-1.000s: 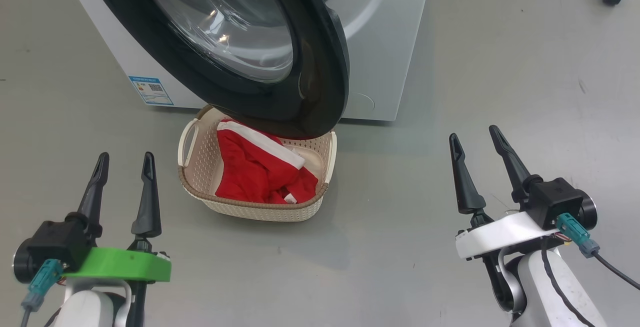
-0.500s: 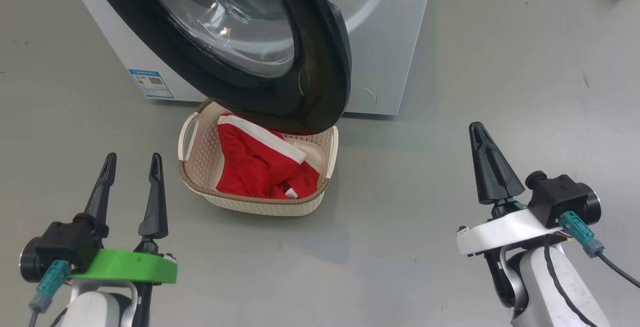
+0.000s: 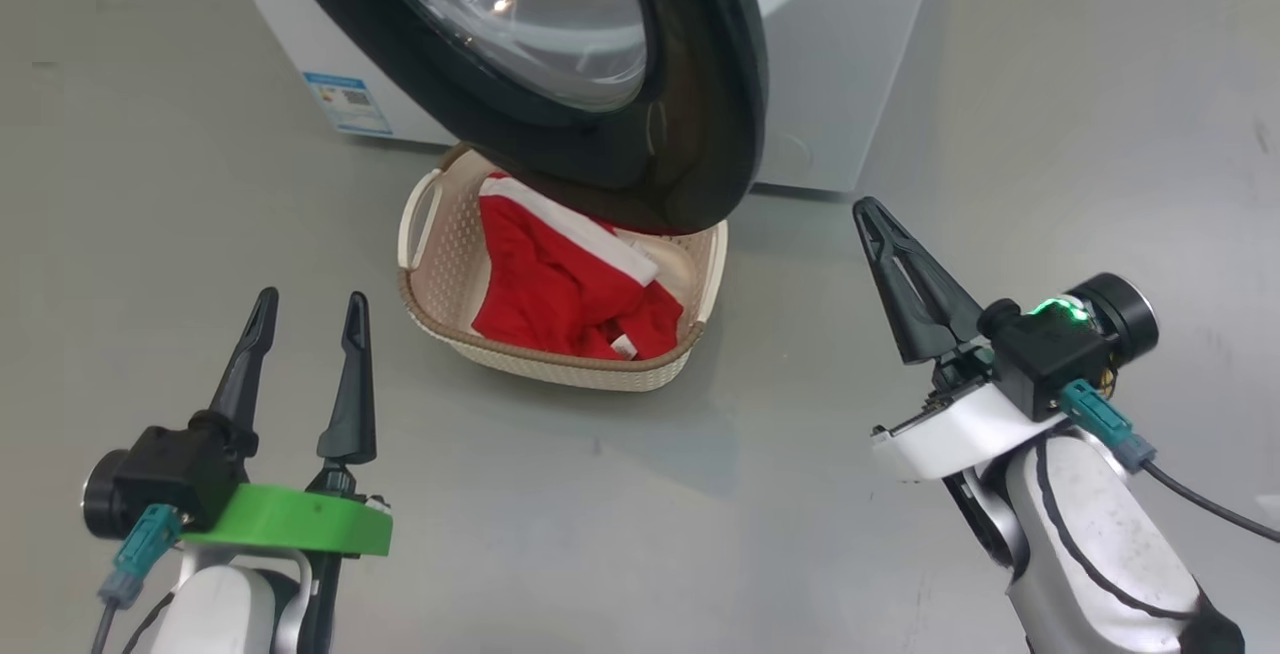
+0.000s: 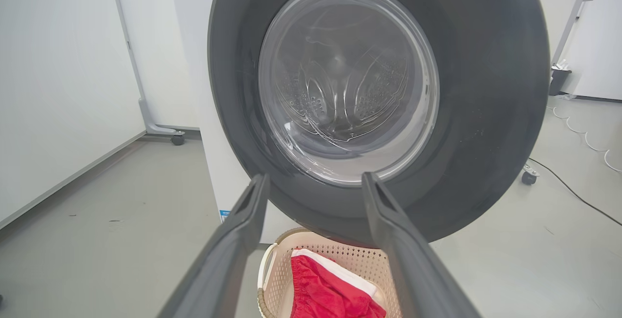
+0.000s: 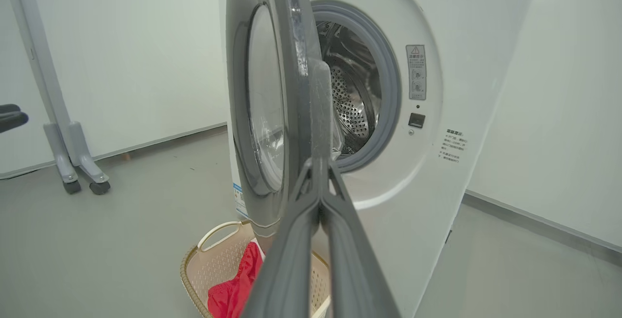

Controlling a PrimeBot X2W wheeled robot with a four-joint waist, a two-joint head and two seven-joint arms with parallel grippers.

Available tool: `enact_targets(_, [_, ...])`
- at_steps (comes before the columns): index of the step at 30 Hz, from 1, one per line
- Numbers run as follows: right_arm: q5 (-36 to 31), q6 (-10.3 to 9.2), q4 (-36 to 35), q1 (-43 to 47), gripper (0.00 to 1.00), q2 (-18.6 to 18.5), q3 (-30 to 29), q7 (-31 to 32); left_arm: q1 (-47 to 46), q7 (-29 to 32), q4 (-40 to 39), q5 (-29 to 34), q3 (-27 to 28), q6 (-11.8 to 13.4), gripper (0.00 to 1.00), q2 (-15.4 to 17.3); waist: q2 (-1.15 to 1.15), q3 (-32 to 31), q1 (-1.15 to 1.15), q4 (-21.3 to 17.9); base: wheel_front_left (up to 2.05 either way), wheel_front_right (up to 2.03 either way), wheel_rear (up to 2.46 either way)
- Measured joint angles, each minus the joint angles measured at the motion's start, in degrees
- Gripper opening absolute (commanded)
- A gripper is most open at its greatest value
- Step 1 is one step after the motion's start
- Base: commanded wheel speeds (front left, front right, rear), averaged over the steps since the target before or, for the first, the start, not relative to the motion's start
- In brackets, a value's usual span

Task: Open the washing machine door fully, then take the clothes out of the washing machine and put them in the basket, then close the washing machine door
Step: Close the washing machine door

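The washing machine door (image 3: 560,64) hangs open over the cream basket (image 3: 440,319), its black rim and glass bowl facing me. In the right wrist view the door (image 5: 286,89) stands edge-on in front of the washing machine (image 5: 437,186), whose steel drum shows behind it. The red clothes (image 3: 560,289) with a white band lie inside the basket. My left gripper (image 3: 305,319) is open at the lower left, short of the basket, with nothing between its fingers. My right gripper (image 3: 865,209) is shut on nothing, right of the basket and below the door's edge.
The white washing machine (image 3: 850,64) stands on a grey floor, with a blue sticker (image 3: 350,104) low on its front. A wheeled frame leg (image 5: 73,162) stands left of the machine by the wall. A cable (image 4: 568,186) and a caster lie on the floor to the right.
My right gripper has closed and tilted toward the door. The head camera has shifted, so the machine and basket sit further right and higher in the head view.
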Motion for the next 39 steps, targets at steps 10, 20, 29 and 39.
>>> enact_targets(10, [-1.48, 1.01, 2.78, -5.77, 0.0, -1.42, 4.8, 1.29, -2.86, 0.0, -0.27, -0.63, -2.38, -0.23, 1.0, -0.86, 0.0, 3.24, 0.0, 5.05, 0.0, 0.0, 0.0])
enact_targets(20, [-1.46, 1.48, 5.92, -11.73, 0.0, -3.7, 4.6, 2.47, -4.39, 0.0, -0.27, -2.0, -3.46, -0.24, 1.0, -1.3, 0.0, 7.31, 0.0, 10.47, 0.0, 0.0, 0.0])
enact_targets(29, [-0.51, 1.49, 8.95, -15.13, 0.0, -4.36, 2.48, 2.31, -5.73, 0.0, -0.25, -2.18, -3.09, -0.24, 1.0, -1.53, 0.0, 10.13, 0.0, 13.31, 0.0, 0.0, 0.0])
enact_targets(39, [-0.22, 1.48, 9.51, -19.03, 0.0, -5.36, -0.51, 2.03, -7.12, 0.0, -1.37, -2.72, -4.16, -0.24, 1.0, -1.74, 0.0, 12.21, 0.0, 14.05, 0.0, 0.0, 0.0])
